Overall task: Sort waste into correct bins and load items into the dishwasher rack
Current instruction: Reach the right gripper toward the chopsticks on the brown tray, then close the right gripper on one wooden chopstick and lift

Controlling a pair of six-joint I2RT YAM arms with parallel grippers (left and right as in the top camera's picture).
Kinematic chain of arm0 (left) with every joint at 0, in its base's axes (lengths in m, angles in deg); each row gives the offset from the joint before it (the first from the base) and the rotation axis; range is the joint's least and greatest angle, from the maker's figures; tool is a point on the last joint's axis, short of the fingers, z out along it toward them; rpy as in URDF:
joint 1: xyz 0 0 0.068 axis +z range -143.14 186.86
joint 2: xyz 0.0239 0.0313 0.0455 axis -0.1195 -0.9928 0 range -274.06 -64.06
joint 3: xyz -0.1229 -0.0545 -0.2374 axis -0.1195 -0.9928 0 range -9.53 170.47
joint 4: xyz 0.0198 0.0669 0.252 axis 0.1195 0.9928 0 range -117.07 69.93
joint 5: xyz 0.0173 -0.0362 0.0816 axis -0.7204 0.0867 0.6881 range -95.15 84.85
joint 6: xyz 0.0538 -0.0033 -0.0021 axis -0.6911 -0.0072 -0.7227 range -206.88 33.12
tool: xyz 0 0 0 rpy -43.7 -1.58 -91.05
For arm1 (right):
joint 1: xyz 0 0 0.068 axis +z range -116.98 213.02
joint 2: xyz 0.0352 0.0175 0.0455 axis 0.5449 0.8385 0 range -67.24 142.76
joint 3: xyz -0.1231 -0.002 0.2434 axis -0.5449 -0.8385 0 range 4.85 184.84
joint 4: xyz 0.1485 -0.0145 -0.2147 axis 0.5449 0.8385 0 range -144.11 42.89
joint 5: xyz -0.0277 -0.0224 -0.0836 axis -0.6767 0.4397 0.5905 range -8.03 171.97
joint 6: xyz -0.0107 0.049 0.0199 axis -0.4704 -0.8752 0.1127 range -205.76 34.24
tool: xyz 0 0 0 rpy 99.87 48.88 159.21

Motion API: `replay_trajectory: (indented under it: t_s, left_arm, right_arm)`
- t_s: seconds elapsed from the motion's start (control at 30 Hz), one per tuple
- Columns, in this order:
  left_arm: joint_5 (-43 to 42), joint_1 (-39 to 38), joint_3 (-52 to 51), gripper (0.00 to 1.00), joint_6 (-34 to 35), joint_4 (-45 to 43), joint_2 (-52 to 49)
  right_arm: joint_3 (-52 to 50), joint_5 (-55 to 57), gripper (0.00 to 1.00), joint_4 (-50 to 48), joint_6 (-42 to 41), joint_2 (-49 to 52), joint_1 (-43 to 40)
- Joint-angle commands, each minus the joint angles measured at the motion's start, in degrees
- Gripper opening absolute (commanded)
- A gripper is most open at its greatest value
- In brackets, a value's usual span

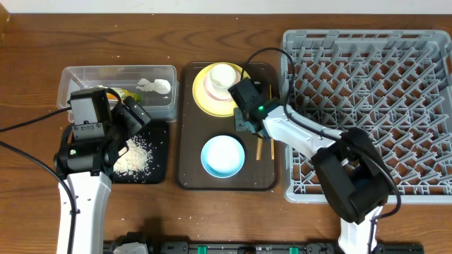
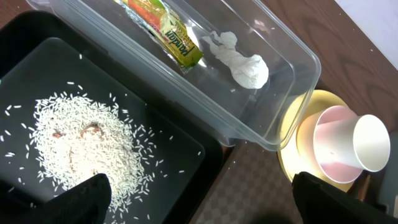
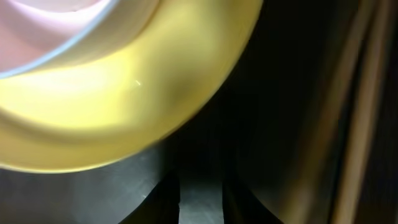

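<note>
In the clear tub (image 1: 164, 70) lie the snack wrapper (image 2: 168, 31) and the white tissue (image 2: 242, 62). Rice (image 2: 87, 149) is heaped in the black tray (image 1: 159, 171). My left gripper (image 2: 202, 194) hangs open above that tray's right edge, holding nothing. A yellow plate (image 1: 201, 100) carries the pink bowl (image 1: 210, 89) and the white cup (image 1: 224, 75). The light blue bowl (image 1: 223, 155) sits in front of it. My right gripper (image 1: 242, 121) is low beside the plate's near right rim (image 3: 124, 93), its fingers a narrow gap apart with nothing between. Chopsticks (image 1: 258, 148) lie to its right.
The plate, bowls and chopsticks rest on a dark brown serving tray (image 1: 191, 180). The large grey dishwasher rack (image 1: 289, 106) fills the right side, with my right arm reaching across its left wall. Black cables trail at the left.
</note>
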Motion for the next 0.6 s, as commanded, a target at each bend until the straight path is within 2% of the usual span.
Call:
replay_trajectory:
  t_s: [0.0, 0.37, 0.57]
  left_arm:
    - [0.72, 0.17, 0.63, 0.96, 0.66, 0.09, -0.07]
    - [0.72, 0.17, 0.63, 0.96, 0.68, 0.07, -0.07]
    - [0.72, 0.17, 0.63, 0.96, 0.68, 0.09, -0.07]
  right_arm:
    - [0.39, 1.68, 0.22, 0.26, -1.92, 2.01, 0.81]
    - [1.27, 2.14, 0.26, -0.28, 0.13, -3.43, 0.7]
    - [1.25, 7.96, 0.27, 2.78, 0.42, -8.22, 0.74]
